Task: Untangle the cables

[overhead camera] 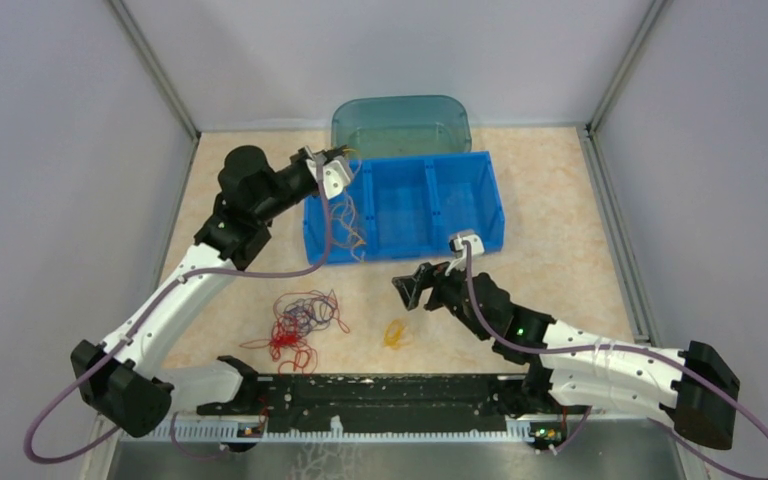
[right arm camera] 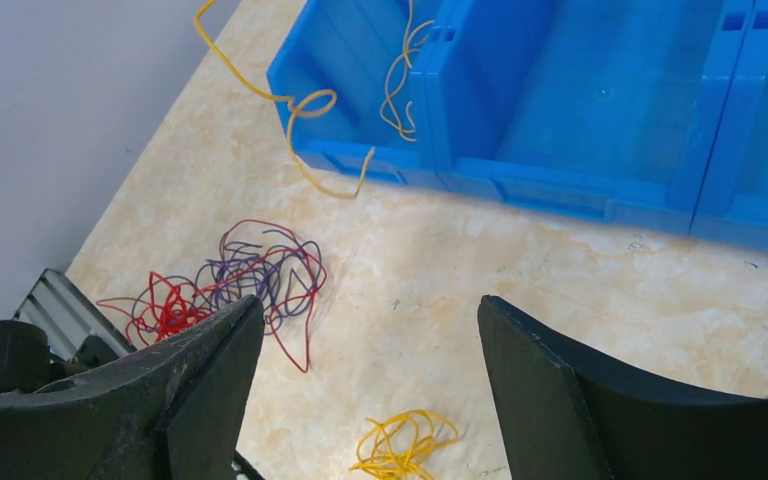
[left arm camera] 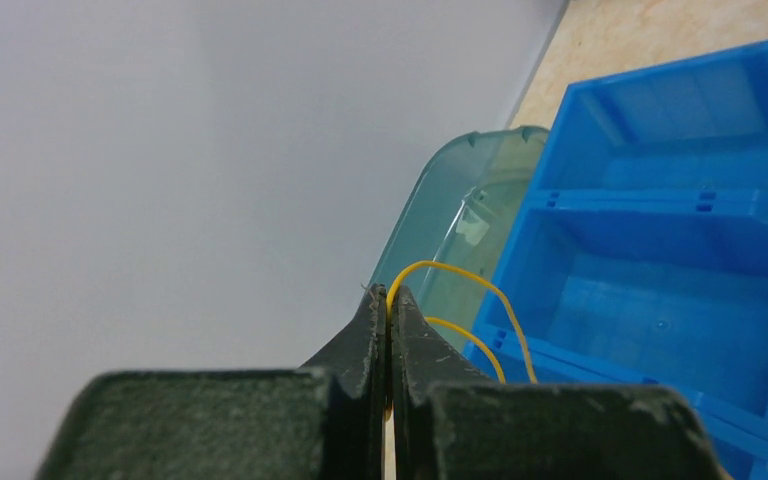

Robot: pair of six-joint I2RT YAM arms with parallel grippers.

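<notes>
nearest, on the near side of the right pincer (overhead camera: 412,290) and off to its left, the red and purple clump (overhead camera: 295,320) lies on the surface (overhead camera: 560,260), its loops interlocked. just beneath that pincer sits a small yellow clump (overhead camera: 396,333), apart from the rest. the right pincer hangs released, jaws wide, holding nothing. if it comes down on the yellow clump off-centre, the springy wire could slip out between the jaws or skid on the smooth surface. if it goes for the red and purple clump instead, a grab at the middle would likely lift the lot as one knot rather than freeing a strand.

farther off, the left pincer (left arm camera: 390,305) is clenched on a yellow-orange strand (left arm camera: 460,275), raised over the left end of the blue bin (overhead camera: 405,248). the strand dangles beneath it, partly inside the left compartment and partly over the near wall. let go from there, the tail may drag the strand outside the bin. beyond that pincer stands a teal tub (overhead camera: 400,120), whose rim a swinging loop could catch.
</notes>
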